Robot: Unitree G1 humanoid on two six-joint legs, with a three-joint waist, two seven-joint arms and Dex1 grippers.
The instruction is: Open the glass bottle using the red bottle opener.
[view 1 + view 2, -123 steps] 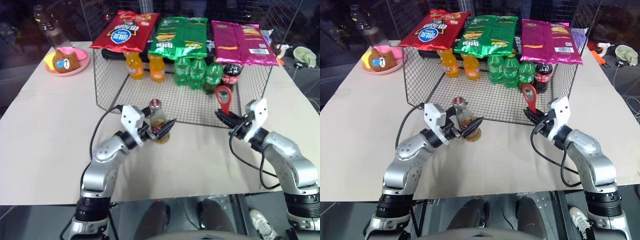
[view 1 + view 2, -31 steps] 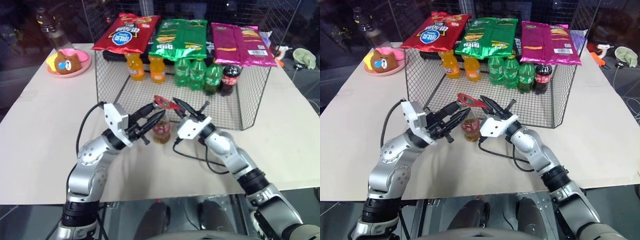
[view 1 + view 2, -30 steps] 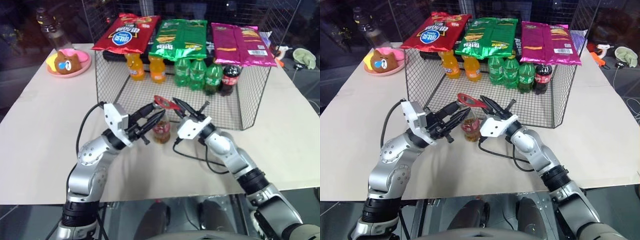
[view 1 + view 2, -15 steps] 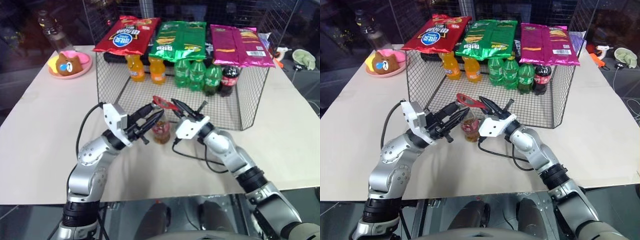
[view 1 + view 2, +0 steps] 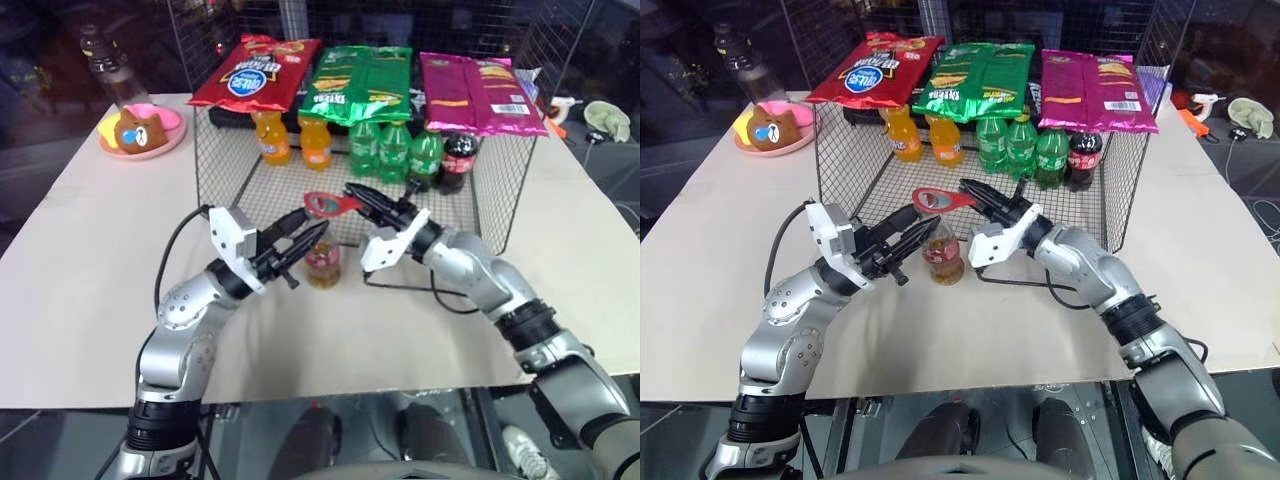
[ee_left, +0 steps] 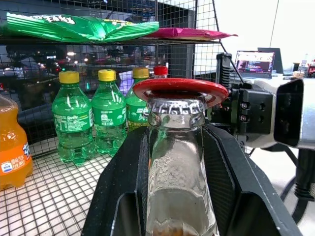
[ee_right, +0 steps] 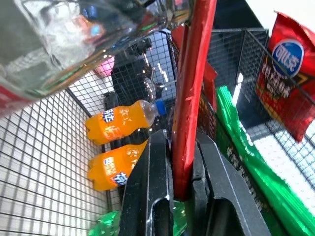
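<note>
Table (image 5: pixel 90 260); red bottle opener (image 5: pixel 325 205) hides glass bottle (image 5: pixel 322 262) cap.

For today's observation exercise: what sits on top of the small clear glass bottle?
The red bottle opener's round ring head lies over the bottle's silver crown cap; the cap's top is covered.

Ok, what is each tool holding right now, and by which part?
Left tool grips the glass bottle around its neck. Right tool pinches the red bottle opener by its handle, ring head over the cap.
</note>
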